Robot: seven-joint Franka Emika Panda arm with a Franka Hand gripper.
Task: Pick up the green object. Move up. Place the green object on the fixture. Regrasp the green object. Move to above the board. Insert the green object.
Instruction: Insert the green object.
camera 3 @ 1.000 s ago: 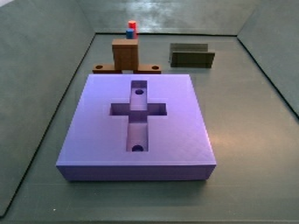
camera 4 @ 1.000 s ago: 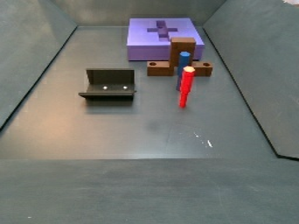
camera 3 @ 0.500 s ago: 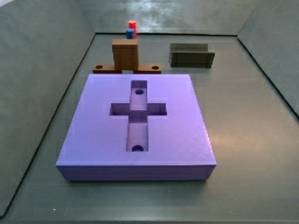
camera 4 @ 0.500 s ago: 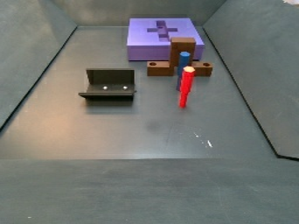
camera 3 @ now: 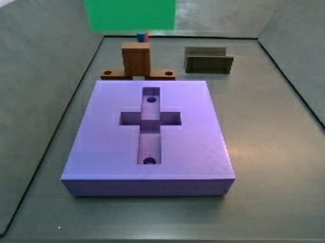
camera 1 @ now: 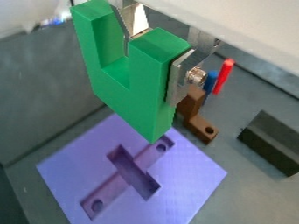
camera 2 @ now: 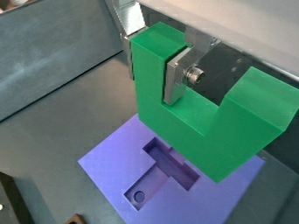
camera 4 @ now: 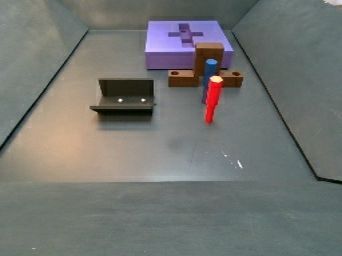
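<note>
In both wrist views my gripper point(camera 1: 156, 51) point(camera 2: 152, 51) is shut on the green object point(camera 1: 135, 83) point(camera 2: 205, 122), a bright green U-shaped block. Silver fingers point(camera 1: 179, 77) point(camera 2: 173, 74) clamp one of its prongs. It hangs well above the board point(camera 1: 198, 179) point(camera 2: 117, 162), a purple slab with a cross-shaped recess. In a side view only the green object point(camera 3: 128, 14) shows, cut by the top edge, high beyond the far end of the board point(camera 3: 191, 142). The dark fixture point(camera 3: 208, 61) point(camera 4: 124, 97) stands on the floor with nothing in it. The gripper itself shows in neither side view.
A brown wooden upright block point(camera 3: 136, 59) point(camera 4: 207, 65) stands at the board's far end, with a red peg and a blue peg point(camera 4: 211, 98) point(camera 1: 222, 74) beside it. Grey walls enclose the floor on all sides.
The green object has come into a side view at the top edge, where none showed before. The board, fixture, block and pegs have not moved.
</note>
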